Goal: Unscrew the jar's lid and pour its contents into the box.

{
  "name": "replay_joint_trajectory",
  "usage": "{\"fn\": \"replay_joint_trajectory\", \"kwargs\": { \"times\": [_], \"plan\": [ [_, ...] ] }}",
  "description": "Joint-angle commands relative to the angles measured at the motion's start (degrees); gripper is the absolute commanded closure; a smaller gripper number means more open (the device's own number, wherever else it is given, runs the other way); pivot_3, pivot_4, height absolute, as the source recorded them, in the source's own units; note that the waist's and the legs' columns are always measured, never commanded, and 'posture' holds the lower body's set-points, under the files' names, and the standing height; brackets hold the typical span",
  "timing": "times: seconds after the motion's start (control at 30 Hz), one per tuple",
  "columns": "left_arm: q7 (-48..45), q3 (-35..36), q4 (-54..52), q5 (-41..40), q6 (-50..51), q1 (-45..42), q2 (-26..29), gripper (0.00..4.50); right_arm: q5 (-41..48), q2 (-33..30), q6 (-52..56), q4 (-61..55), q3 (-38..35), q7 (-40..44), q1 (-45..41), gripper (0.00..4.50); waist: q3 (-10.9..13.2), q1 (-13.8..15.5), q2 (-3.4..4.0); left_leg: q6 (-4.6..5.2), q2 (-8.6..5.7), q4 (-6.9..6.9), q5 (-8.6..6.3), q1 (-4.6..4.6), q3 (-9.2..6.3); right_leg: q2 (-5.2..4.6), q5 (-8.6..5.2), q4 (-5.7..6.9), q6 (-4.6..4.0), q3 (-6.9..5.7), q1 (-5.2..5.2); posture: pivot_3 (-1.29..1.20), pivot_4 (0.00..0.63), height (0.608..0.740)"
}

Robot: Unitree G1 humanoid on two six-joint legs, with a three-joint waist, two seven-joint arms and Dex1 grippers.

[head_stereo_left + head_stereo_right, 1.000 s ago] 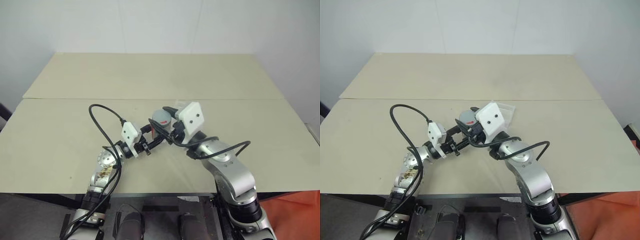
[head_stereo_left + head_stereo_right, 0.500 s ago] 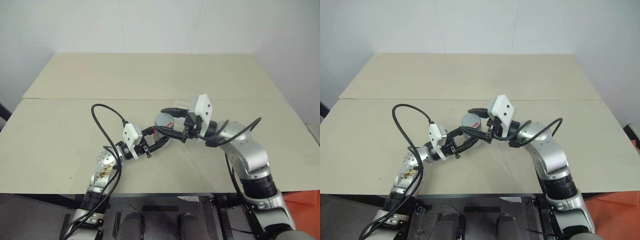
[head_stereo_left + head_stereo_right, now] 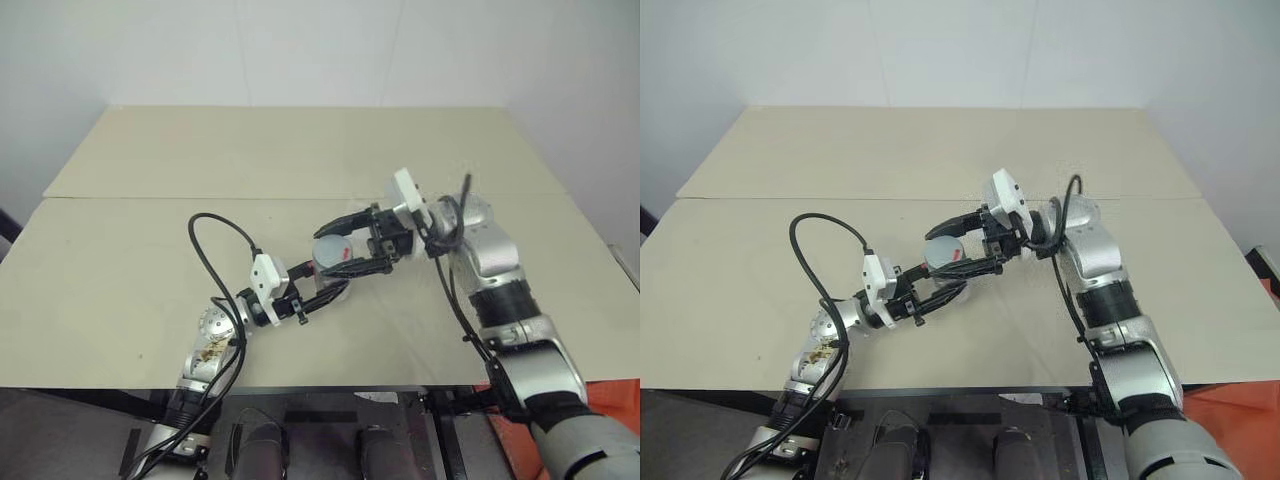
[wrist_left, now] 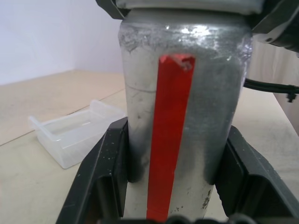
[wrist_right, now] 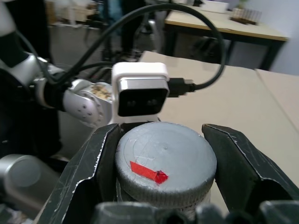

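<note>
The jar (image 4: 182,116) is a silvery cylinder with a red strip down its side. It stands upright above the table with my left gripper (image 3: 322,290) shut on its lower body, a black finger (image 4: 105,168) on each side. My right gripper (image 3: 335,250) reaches in from the right and is shut on the grey lid (image 5: 166,158), which carries a small red mark and sits on top of the jar. The box (image 4: 74,133), clear plastic with low walls, rests on the table behind the jar.
The tan table (image 3: 150,250) has a seam running across it behind the arms. A black cable (image 3: 215,235) loops up from my left wrist, and another (image 3: 455,290) hangs by my right forearm. The table's front edge lies just under my arms.
My right arm has swung out to the right and its wrist has turned, with the gripper staying on the lid. The jar stays in my left gripper, almost in place.
</note>
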Motion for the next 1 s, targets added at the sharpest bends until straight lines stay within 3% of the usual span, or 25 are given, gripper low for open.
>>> {"fn": "replay_joint_trajectory", "kwargs": {
  "times": [0.03,0.4,0.43,0.53,0.7,0.83,1.0],
  "plan": [
    [1.28,1.15,-1.67,-0.35,0.12,-0.50,0.31,2.37,7.22,-1.31,-3.88,2.28,6.65,4.28,-2.62,1.72,0.00,0.01,0.00,0.00,0.00,0.00,0.00,0.00,-0.01,0.00,0.00,0.01,0.00,0.00,0.00,0.00,0.150,0.740],
    [2.39,1.50,-3.54,-0.66,0.51,0.92,0.74,2.37,12.24,-2.66,-7.98,10.88,12.40,4.28,-7.08,1.72,0.00,0.03,0.01,0.00,0.02,0.00,0.00,0.00,-0.02,-0.03,0.00,0.01,-0.01,0.00,-0.01,0.00,0.150,0.740],
    [2.40,1.48,-3.61,-0.68,0.49,1.08,0.78,2.37,12.65,-2.83,-7.56,11.52,12.88,4.28,-7.62,1.01,0.00,-0.01,0.00,0.00,0.02,0.00,0.00,0.00,-0.02,-0.04,0.00,0.02,-0.01,0.00,-0.02,0.00,0.150,0.740],
    [2.54,1.29,-3.55,-0.64,0.33,1.28,0.77,2.37,15.03,-3.87,-6.32,11.53,13.04,4.28,-8.47,0.07,0.00,0.01,0.01,0.00,0.05,0.00,0.00,0.00,-0.03,-0.03,0.01,0.04,-0.02,0.00,-0.04,0.00,0.150,0.740],
    [3.15,1.20,-2.93,-0.51,0.16,0.86,0.24,2.37,13.01,-4.63,-10.71,7.66,4.40,4.04,-6.08,0.03,0.01,0.30,0.01,0.00,0.02,-0.01,0.00,-0.01,-0.02,-0.07,0.01,0.02,-0.02,0.00,-0.04,0.00,0.150,0.740],
    [2.78,0.81,-2.14,-0.27,0.00,0.52,0.04,2.37,7.68,-5.61,-10.74,-1.46,-1.79,-9.47,-1.14,0.03,0.00,0.38,0.01,0.01,0.02,-0.01,-0.01,-0.05,-0.03,-0.09,0.01,0.02,-0.02,-0.05,-0.02,0.00,0.150,0.740],
    [2.81,0.80,-1.75,-0.33,0.56,0.12,-0.08,2.37,8.81,-7.67,-0.35,-18.82,-6.77,-20.97,6.57,0.03,0.00,0.17,0.01,0.01,0.03,-0.03,-0.01,-0.09,-0.02,-0.09,0.01,0.04,-0.02,-0.04,-0.11,0.00,0.150,0.740]
  ]
}}
